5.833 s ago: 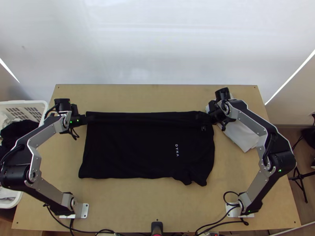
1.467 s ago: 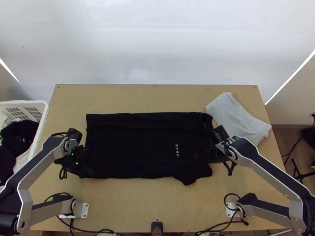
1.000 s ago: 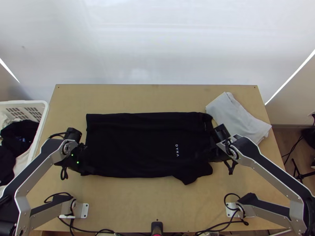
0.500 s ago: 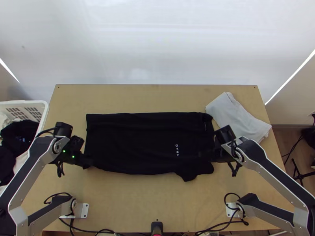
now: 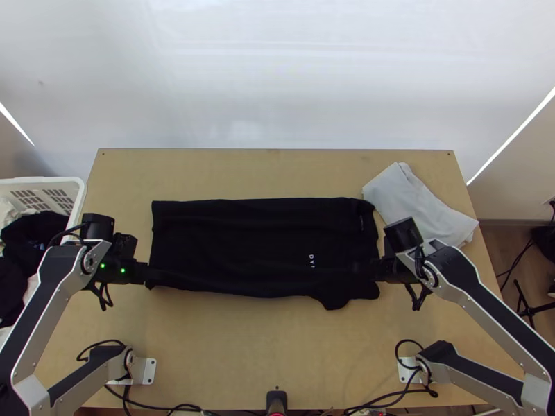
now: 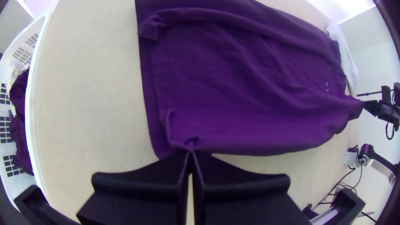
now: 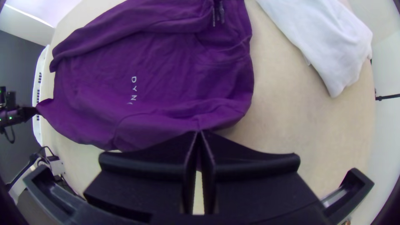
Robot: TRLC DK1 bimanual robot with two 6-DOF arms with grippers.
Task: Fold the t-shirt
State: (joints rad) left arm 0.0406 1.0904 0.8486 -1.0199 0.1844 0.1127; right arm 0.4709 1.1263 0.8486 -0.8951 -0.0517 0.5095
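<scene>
The black t-shirt (image 5: 243, 243) lies lengthwise across the table, a folded strip along its far side; its near edge is lifted and curls over. At the shirt's left end my left gripper (image 5: 151, 273) is shut on the near edge; in the left wrist view the same gripper (image 6: 189, 153) pinches a small tuft of the shirt (image 6: 233, 91). My right gripper (image 5: 374, 270) is shut on the near edge at the right end. In the right wrist view that gripper (image 7: 201, 134) holds the shirt (image 7: 166, 62) below the chest lettering.
A folded light-grey cloth (image 5: 416, 208) lies at the table's far right, beside the shirt. At the left table edge stands a white basket (image 5: 80, 191) with dark and white clothes in it. Bare wood (image 5: 263, 353) runs along the near side.
Both grippers have moved toward the near table edge side, the left more. The shirt's near edge has risen and shifted toward the far side, now covering part of the lettering.
</scene>
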